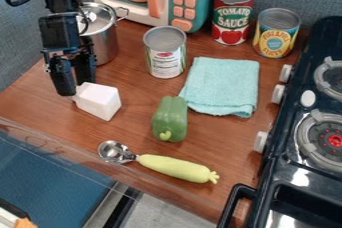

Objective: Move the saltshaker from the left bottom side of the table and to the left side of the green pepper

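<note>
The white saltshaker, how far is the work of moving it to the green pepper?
Transfer looks done: the saltshaker is left of the green pepper, with a gap. The tool is right at it; whether it grips is unclear. Probably left: backing the tool away.

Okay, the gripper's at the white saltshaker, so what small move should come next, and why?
I'd probably have the gripper ease the saltshaker gently down until it surely rests on the table: it's already left of the green pepper in the picture, with bare wood between them, though I can't tell whether it touches down yet.
</note>
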Controlling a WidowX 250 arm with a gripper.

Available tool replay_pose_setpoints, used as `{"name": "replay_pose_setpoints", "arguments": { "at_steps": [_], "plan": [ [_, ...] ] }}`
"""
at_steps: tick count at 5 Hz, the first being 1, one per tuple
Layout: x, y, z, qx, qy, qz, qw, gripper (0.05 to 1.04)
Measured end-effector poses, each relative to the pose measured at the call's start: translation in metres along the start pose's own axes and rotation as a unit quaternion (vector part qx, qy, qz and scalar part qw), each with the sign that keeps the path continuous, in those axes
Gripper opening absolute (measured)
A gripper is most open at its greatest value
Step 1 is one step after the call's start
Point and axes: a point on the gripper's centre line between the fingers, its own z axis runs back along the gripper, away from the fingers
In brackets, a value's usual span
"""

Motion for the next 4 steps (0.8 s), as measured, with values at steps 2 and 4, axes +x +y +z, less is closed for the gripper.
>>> {"name": "replay_pose_setpoints", "arguments": {
  "at_steps": [2,4],
  "plan": [
    [-0.042,-0.007,0.031,-0.046,-0.04,-0.075,0.9954,1.005],
    [-0.1,0.0,0.07,-0.127,-0.114,-0.238,0.9562,1.0]
  ]
}}
